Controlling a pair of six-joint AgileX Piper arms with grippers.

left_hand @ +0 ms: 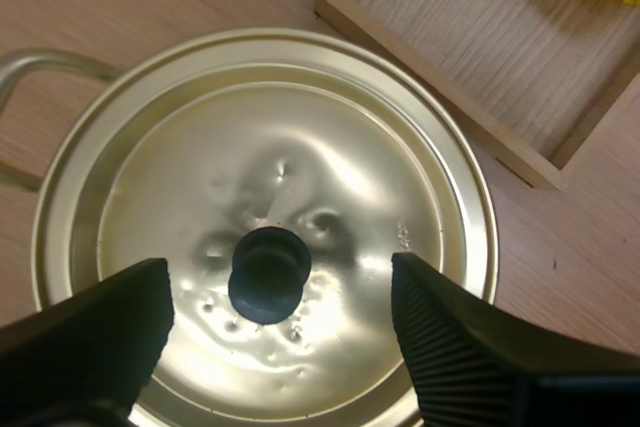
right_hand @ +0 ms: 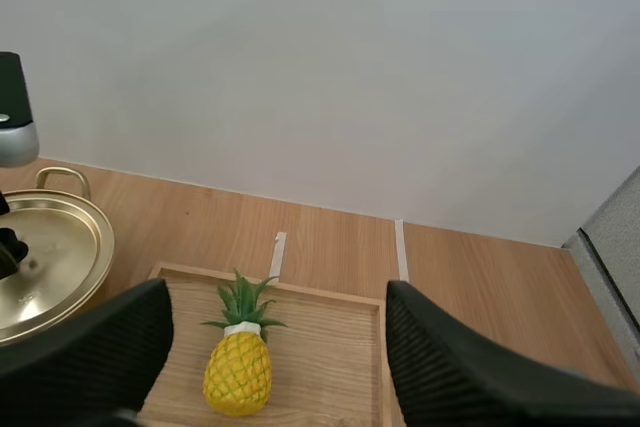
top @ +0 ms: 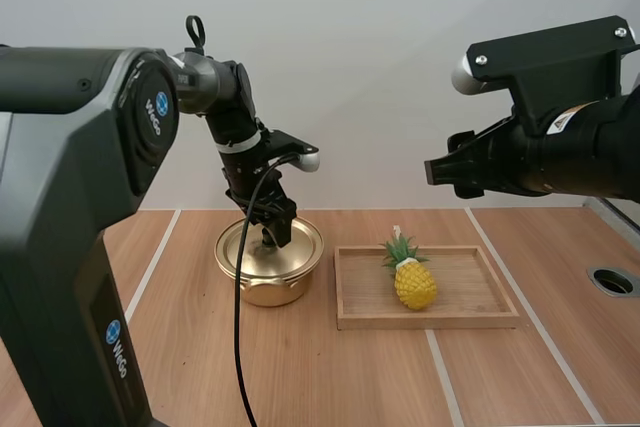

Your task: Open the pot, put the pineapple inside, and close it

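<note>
Fingers [left_hand: 90,337] of left tool [left_hand: 280,282] astride lid knob [left_hand: 268,272]

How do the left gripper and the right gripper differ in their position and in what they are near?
The left gripper is low over the lid, its fingers on either side of the black knob without touching it; the right gripper hangs high, with nothing between its fingers. The left gripper points down; the right gripper lies nearly level, facing the pineapple on the wooden tray. Both are open.
</note>
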